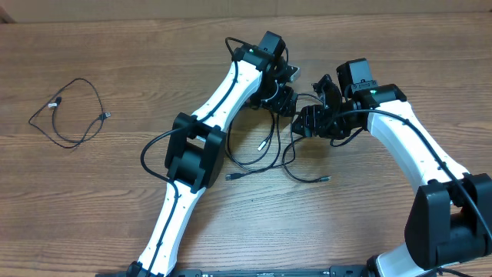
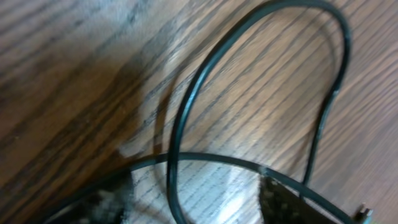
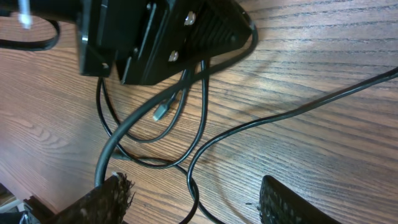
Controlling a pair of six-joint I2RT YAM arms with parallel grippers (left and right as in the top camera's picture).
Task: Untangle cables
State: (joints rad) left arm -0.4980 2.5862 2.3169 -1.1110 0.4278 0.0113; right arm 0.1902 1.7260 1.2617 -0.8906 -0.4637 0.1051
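**Two pincers at one tangle, one cable lying apart**

Bench (image 1: pixel 92 200): bare wood grain. Two arms, both reaching to mid-bench with their heads close together.

Cables: a lone cable (image 1: pixel 77 145) lies in a loose loop at the far left of the bench. Both its plug ends show, and it is well apart from everything else. The other cords make one tangle (image 1: pixel 269 150) mid-bench, under and just in front of the two pincers. Three plug ends (image 1: pixel 324 178) show along its near fringe. How many cords make it up, cannot tell.

Left pincer (image 1: pixel 283 98): over the far side of the tangle. In its wrist view the two fingertips (image 2: pixel 102 208) stand wide. One strand runs up between them into a tall loop (image 2: pixel 184 102), and a second strand arcs across ahead of the tips. Nothing is pinched.

Right pincer (image 1: pixel 301 123): just beside the left one, on its right. Its fingertips (image 3: pixel 109 199) are also set wide, with two crossing strands showing between them, ungripped. Ahead is the left pincer's black body, with several strands and one silver plug (image 3: pixel 160 112) below it.
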